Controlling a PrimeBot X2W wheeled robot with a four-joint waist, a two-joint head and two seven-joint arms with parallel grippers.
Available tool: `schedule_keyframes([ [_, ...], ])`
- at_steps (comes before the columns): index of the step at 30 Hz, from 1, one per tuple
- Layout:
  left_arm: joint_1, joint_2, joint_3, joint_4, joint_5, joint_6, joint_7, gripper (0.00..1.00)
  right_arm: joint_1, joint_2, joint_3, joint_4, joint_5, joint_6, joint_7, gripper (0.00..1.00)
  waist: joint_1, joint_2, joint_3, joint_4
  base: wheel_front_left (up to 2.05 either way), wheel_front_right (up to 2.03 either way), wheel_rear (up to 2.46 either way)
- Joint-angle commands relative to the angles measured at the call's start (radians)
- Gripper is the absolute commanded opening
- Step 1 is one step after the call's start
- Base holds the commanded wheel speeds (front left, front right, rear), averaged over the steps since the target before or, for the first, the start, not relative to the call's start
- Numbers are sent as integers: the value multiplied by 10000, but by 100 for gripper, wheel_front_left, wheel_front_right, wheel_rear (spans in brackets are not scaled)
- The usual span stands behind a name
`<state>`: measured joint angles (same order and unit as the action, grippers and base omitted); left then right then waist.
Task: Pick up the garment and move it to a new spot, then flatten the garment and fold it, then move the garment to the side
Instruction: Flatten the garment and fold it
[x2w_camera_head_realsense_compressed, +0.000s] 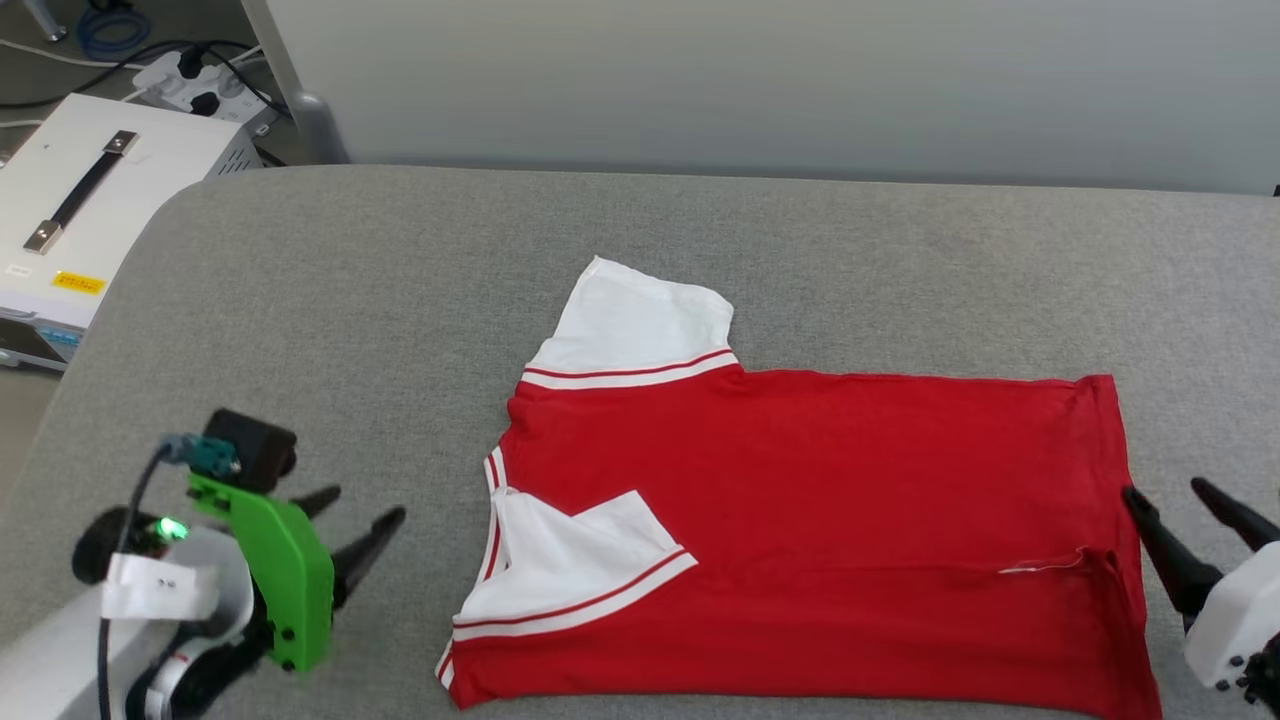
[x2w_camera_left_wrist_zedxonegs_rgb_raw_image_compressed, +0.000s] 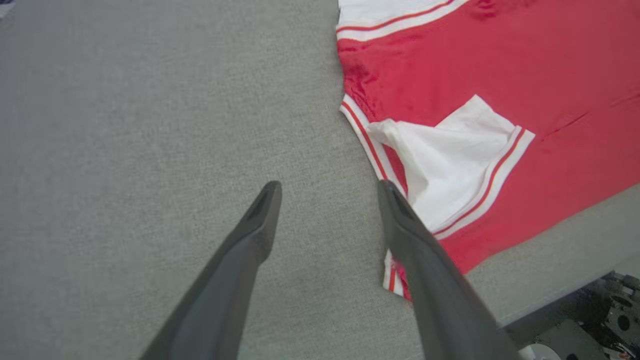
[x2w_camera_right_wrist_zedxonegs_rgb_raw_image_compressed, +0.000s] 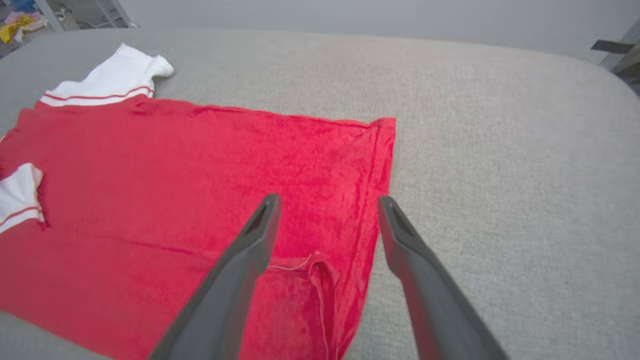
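Folding looks partway: garment (x2w_camera_head_realsense_compressed: 800, 480) flat on grey pad (x2w_camera_head_realsense_compressed: 400, 280), near sleeve & long edge turned in. My left gripper (x2w_camera_head_realsense_compressed: 360, 508) & right gripper (x2w_camera_head_realsense_compressed: 1165, 490) flank it, fingers spread, empty. To do: more folds, shift aside.

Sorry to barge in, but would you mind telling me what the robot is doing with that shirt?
A two-armed robot is working on a red garment lying on the grey padded table. The near white sleeve is turned in over the red body; the far sleeve sticks out flat. Neither gripper holds anything: the left gripper is open beside the collar end, and the right gripper is open at the hem end.
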<state>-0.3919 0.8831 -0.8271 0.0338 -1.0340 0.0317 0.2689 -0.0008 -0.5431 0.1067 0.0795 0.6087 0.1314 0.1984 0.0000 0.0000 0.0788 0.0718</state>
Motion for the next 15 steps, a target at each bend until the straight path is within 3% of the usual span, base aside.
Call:
schedule_keyframes([
  [1,-375,58,189,-86,153,120,-185,100,-20,251,-212,-187,-284,-7,-300,100,0,0,58,-34,0,0,0],
  [9,-2237,-633,954,237,1020,319,-1272,100,-373,2125,-1161,-1476,-1909,-7,-1854,100,0,0,785,-463,0,0,0],
  [15,-3988,-1419,1042,1408,956,-215,-754,100,-676,2876,-932,-2142,-2485,-7,-2320,100,0,0,1879,-999,0,0,0],
])
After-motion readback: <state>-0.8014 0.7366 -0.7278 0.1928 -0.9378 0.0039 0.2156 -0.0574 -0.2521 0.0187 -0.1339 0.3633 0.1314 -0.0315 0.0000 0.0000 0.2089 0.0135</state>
